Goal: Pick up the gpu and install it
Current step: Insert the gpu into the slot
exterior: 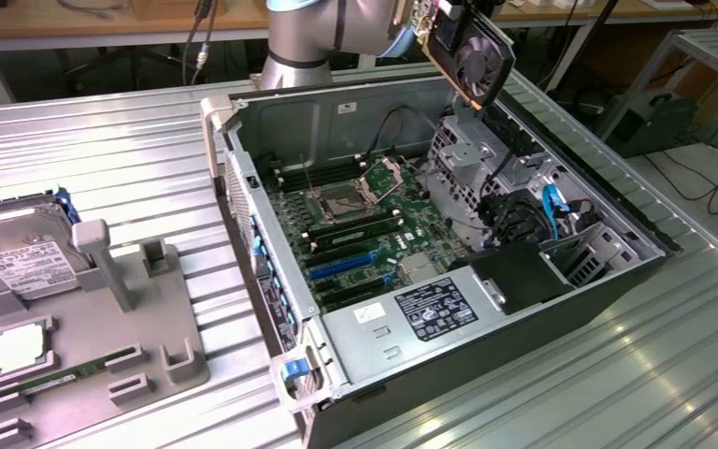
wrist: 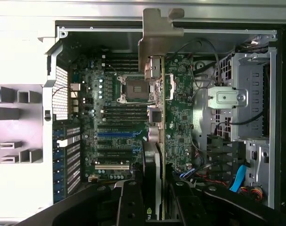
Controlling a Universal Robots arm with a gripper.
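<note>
The gpu (exterior: 474, 51) is marked by a black cooler and silver bracket; the motherboard (exterior: 366, 220) is coloured green.

- gpu (exterior: 469, 49): one, top of the exterior view, right of centre
- gripper (wrist: 155, 190): one, with the gpu between its fingers
- robot arm (exterior: 303, 37): one, top centre
- computer case (exterior: 322, 122): one, lying open mid-frame
- motherboard (exterior: 372, 224): one
- processor socket (exterior: 337, 198): one
- grey holder (exterior: 147, 327): one, lower left
- hard drive (exterior: 16, 257): one, left edge
- memory stick (exterior: 66, 379): one, on the holder
- square silver chip (exterior: 19, 348): one
</note>
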